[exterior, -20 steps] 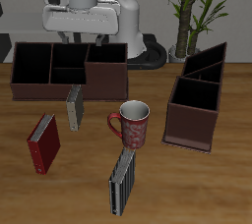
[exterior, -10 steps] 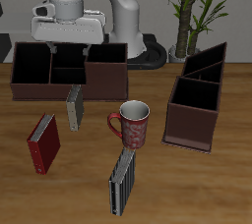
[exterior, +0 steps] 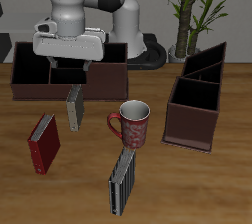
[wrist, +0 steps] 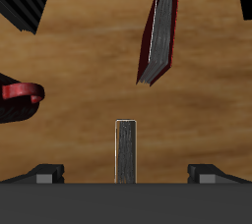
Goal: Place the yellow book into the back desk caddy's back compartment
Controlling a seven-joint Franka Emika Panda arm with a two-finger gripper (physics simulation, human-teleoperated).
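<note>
Wood table [exterior: 221,184] w/ plant [exterior: 197,12] behind; gripper [exterior: 69,66] is hovering open above yellow book [exterior: 74,107], red book [exterior: 42,142] nearby.

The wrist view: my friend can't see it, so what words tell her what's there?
The yellow book stands edge-on on the wooden table, between the open pincer's fingertips. Beyond it stands the red book, and part of a red mug shows.

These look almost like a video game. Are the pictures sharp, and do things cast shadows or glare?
Exterior view: coarse and a little soft, with no shadows on the table beside the mug or the striped book; no glare. Wrist view: the yellow book and the red book show crisp edges, and the wood grain is smeared.
</note>
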